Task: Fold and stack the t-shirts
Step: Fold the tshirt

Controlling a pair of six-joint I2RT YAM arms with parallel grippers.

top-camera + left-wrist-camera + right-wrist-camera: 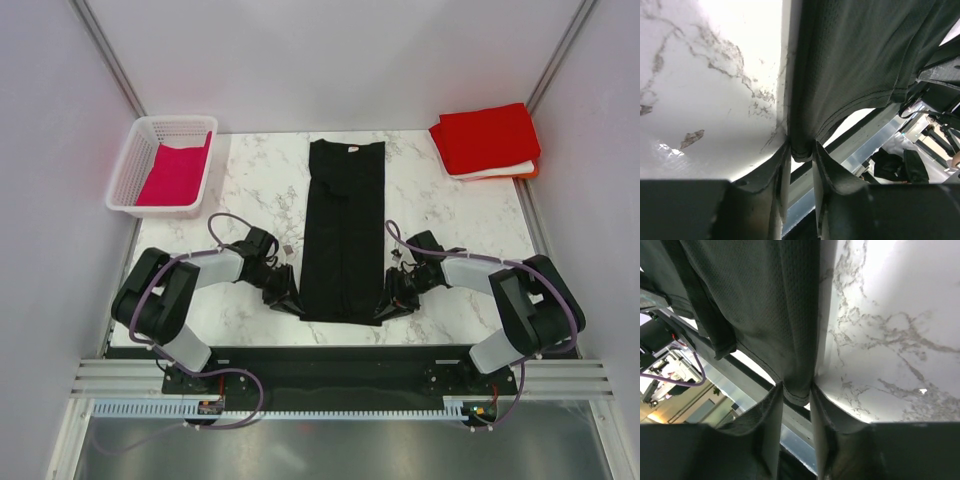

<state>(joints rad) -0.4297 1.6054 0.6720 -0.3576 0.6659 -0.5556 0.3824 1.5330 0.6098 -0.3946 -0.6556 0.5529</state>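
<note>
Black t-shirt [345,225] folded lengthwise mid-table, red t-shirt [487,137] far right, possibly stacked

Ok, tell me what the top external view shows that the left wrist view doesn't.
Only the top external view: the whole black t-shirt folded into a long strip, collar at the far end; the white basket holding a magenta shirt; the red-topped stack at far right. Only the left wrist view: the left jaws shut on the stitched hem, seen close up. Both: the black t-shirt and the marble table.
</note>
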